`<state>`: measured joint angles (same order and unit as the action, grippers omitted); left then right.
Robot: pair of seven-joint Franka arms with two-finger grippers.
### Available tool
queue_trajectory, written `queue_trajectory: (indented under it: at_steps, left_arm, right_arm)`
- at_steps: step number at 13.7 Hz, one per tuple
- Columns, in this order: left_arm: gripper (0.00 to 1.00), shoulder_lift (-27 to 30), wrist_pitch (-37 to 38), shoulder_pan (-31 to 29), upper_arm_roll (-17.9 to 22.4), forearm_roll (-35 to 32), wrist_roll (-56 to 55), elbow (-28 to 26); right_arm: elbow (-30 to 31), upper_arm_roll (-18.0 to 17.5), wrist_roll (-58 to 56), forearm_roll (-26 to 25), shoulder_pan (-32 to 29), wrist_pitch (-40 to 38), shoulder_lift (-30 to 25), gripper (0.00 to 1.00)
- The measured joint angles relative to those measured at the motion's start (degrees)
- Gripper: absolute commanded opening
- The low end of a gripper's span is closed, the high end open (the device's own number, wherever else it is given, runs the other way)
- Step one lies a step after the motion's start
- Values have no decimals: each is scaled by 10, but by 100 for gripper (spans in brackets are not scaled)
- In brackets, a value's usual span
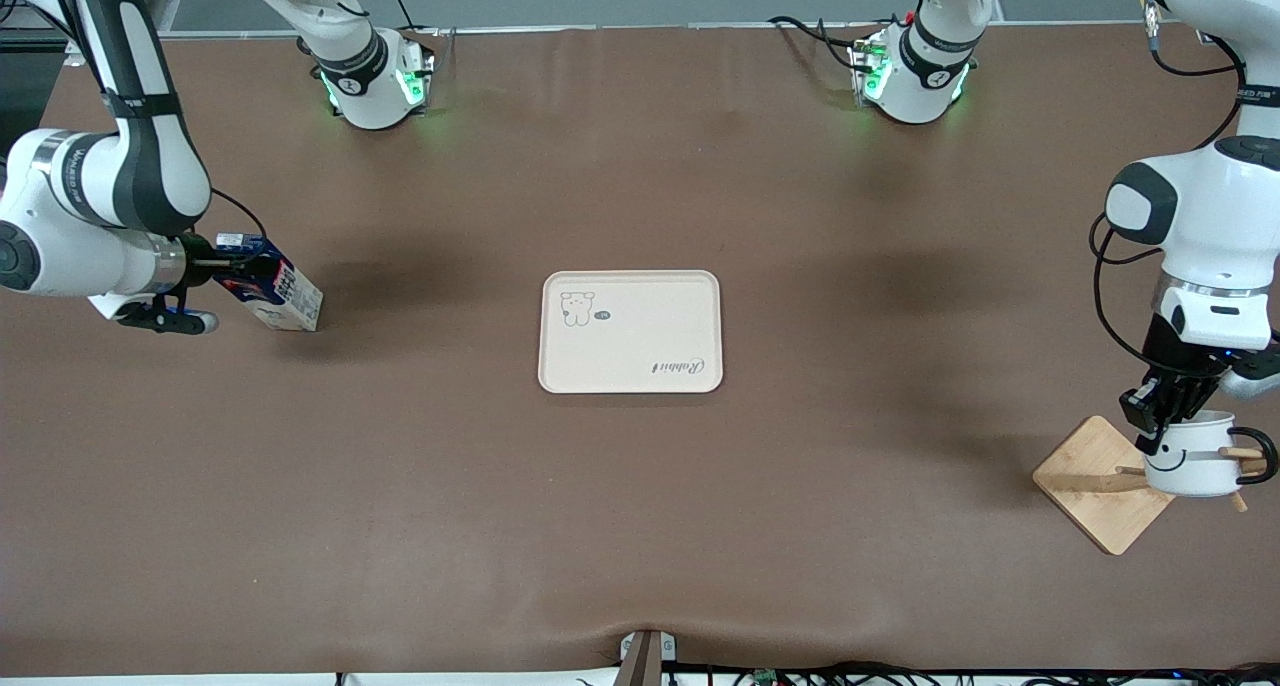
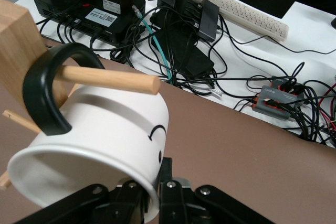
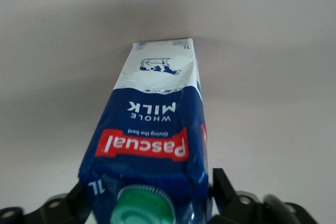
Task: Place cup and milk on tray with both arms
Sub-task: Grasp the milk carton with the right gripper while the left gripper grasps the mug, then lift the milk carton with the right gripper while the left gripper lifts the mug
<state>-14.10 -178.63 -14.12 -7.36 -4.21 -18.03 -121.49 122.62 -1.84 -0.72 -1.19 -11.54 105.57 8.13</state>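
The cream tray (image 1: 630, 361) lies flat at the table's middle. My right gripper (image 1: 243, 266) is closing on the upper part of the dark blue milk carton (image 1: 285, 298), which is tilted with its base low over the table, toward the right arm's end. In the right wrist view the fingers (image 3: 223, 190) sit on both sides of the carton (image 3: 152, 124) by its green cap (image 3: 144, 208). My left gripper (image 1: 1162, 418) is shut on the rim of the white smiley cup (image 1: 1195, 458). The cup (image 2: 105, 129) is upright, its black handle (image 2: 44, 93) looped over a wooden peg (image 2: 113, 78). The gripper (image 2: 153, 195) has one finger inside and one outside the rim.
The square wooden stand base (image 1: 1085, 486) with its pegs sits toward the left arm's end, close to the front edge. The arm bases (image 1: 375, 81) (image 1: 910, 76) stand along the table's back. Cables and a keyboard (image 2: 241, 11) lie off the table edge.
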Motion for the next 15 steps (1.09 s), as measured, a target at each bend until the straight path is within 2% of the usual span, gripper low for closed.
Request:
queue_trajectory:
  at_steps: [3,6,8,10,13,15]
  left_arm:
    - [0,6,25,5,-16,0,2,11]
    - [0,31,113,6,-40,0,2,32]
    - [0,55,205,7,-58,0,2,59]
    - [0,77,324,7,-81,0,2,105]
    - [0,91,498,9,-120,0,-2,189]
    - [0,88,572,14,-153,0,-30,218]
  right_arm:
    - [-29,-3,2,0,1,-49,-5,0]
    - [-124,-8,2,1,24,-135,-11,0]
    - [-181,-10,28,16,66,-194,-16,0]
    - [-217,-13,121,52,128,-234,-15,0]
    - [-254,-16,260,99,232,-236,5,0]
    - [-292,-17,320,140,284,-233,41,0]
